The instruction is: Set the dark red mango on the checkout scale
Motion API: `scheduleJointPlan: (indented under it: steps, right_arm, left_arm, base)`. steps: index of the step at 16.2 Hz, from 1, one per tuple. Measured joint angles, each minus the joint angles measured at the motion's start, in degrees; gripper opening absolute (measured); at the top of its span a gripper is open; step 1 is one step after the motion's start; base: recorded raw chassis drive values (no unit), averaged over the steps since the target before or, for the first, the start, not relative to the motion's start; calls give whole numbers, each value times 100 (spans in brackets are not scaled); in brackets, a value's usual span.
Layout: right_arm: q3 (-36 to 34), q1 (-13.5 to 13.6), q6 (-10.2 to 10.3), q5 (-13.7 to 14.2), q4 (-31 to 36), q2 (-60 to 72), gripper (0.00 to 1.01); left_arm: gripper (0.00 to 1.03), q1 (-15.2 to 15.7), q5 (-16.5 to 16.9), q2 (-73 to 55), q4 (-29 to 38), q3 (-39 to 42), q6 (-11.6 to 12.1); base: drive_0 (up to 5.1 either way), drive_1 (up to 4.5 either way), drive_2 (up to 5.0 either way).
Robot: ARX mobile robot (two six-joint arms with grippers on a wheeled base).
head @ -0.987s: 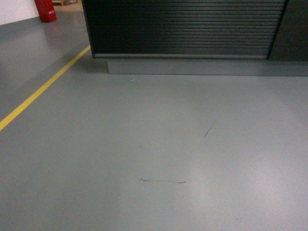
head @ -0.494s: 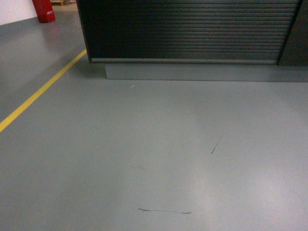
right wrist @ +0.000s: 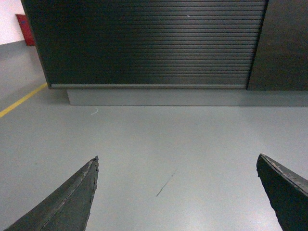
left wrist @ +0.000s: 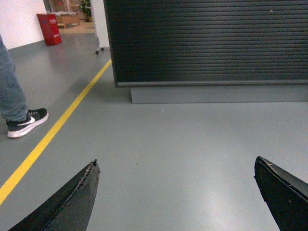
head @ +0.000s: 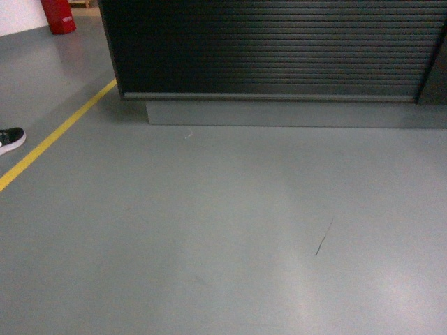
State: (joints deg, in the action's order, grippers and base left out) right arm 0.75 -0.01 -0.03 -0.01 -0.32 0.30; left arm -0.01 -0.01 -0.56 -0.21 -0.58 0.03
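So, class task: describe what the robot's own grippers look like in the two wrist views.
Only the fingertips show. The left gripper has two black, tapering, blade-like fingers with scuffed, pale-worn edges. The right gripper looks the same: two dark pointed fingers with slightly worn edges. No cables, markings or arm links are in view.

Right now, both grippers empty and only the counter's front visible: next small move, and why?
Probably roll straight ahead toward the black ribbed checkout counter. Bare grey floor still separates the base from its grey plinth. The open left gripper and open right gripper hold nothing; no mango or scale is in view.
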Motion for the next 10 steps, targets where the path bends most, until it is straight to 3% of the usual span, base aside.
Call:
scheduleJointPlan:
  steps: [10]
  right_arm:
    - [0, 0, 0, 0, 20, 0, 98]
  left_arm:
    - [98, 0, 0, 0, 22, 0, 0]
  base:
    - [1, 429, -427]
